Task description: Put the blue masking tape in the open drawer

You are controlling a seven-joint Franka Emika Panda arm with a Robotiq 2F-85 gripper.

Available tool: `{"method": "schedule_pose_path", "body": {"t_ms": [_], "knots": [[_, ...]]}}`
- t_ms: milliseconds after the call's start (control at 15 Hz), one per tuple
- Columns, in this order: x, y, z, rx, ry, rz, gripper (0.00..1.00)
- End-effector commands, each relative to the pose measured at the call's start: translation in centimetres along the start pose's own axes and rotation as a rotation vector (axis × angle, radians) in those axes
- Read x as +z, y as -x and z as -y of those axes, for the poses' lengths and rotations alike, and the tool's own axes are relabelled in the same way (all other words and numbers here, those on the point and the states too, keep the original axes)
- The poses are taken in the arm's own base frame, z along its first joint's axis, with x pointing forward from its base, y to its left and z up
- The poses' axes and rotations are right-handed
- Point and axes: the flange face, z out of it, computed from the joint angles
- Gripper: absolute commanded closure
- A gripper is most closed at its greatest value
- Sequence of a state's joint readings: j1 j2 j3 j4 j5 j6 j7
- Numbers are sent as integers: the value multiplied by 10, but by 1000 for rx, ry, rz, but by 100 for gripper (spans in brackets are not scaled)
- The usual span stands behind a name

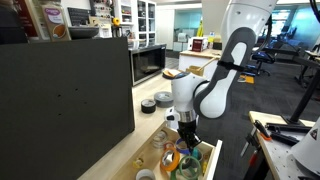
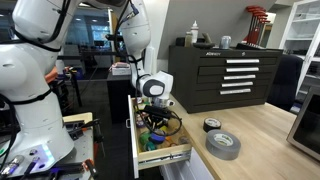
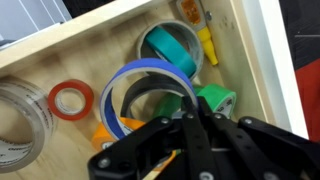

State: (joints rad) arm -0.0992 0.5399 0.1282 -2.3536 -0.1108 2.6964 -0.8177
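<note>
Wrist view first: where is the tape sitting?
— The blue masking tape (image 3: 150, 67) is sitting right at the tips of my pincer (image 3: 192, 120), over the wooden floor of the open drawer (image 3: 90, 62). Its near edge is disappearing behind my fingers. I cannot tell whether it is resting on the rolls below or hanging from me.

Is the pincer gripping it?
— My fingers are standing close together, but their tips are hiding against the ring's rim. I cannot tell whether they are clamping it.

What is lying around you?
— Beyond the ring a teal roll (image 3: 170, 48) is lying. A yellow piece (image 3: 207, 45) is beside it, toward the white front panel (image 3: 270, 60). A green roll (image 3: 218, 100) is sitting just beside my fingers on that same side. On the opposite side a small red ring (image 3: 72, 98) is lying flat, with a clear roll (image 3: 15, 120) farther out. An orange roll (image 3: 112, 130) is peeking from under the blue one.

And from outside?
— In both exterior views I am reaching down into the drawer. In an exterior view a black roll and a grey roll (image 2: 223, 145) are lying on the table top (image 2: 265, 135), well apart from my pincer
</note>
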Motion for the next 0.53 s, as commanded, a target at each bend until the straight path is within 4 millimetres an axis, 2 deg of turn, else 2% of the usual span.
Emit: {"method": "schedule_pose_path", "body": {"t_ms": [0,467], "knots": [[-8,-13,-24,34,0,-20,64],[-36,-21,-52,48,28,-51,18]]}}
